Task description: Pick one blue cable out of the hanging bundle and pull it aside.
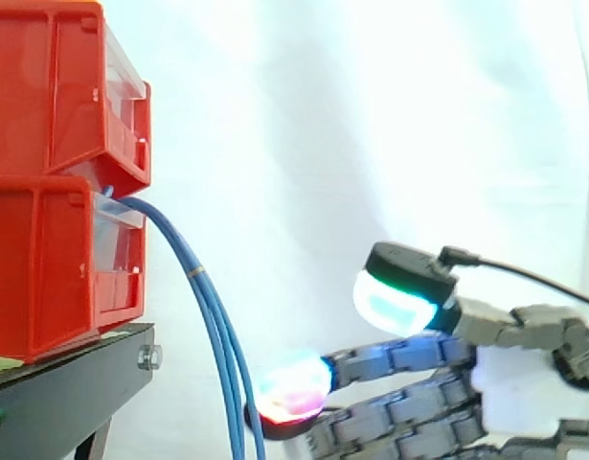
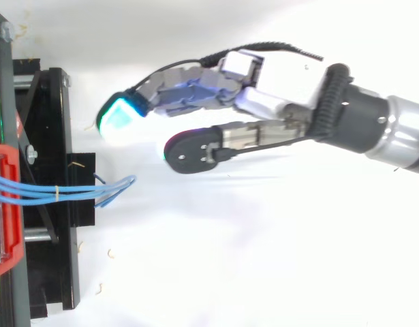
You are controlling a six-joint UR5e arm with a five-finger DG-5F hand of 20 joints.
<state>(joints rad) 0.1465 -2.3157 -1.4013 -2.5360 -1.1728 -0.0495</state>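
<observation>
My fingers [image 1: 390, 356] are stretched out and loosely spread, holding nothing. I keep the hand [image 2: 284, 92] level so one tip can hook a single strand. The blue cable bundle [image 1: 217, 326] hangs just beside the tips at the side view's lower left, untouched, drooping free from between the red bins [image 1: 45, 115]

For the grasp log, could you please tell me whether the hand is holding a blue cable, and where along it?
Nothing is held: the hand reaches with straight fingers toward the blue cables, and no finger pinches or curls round one.
</observation>
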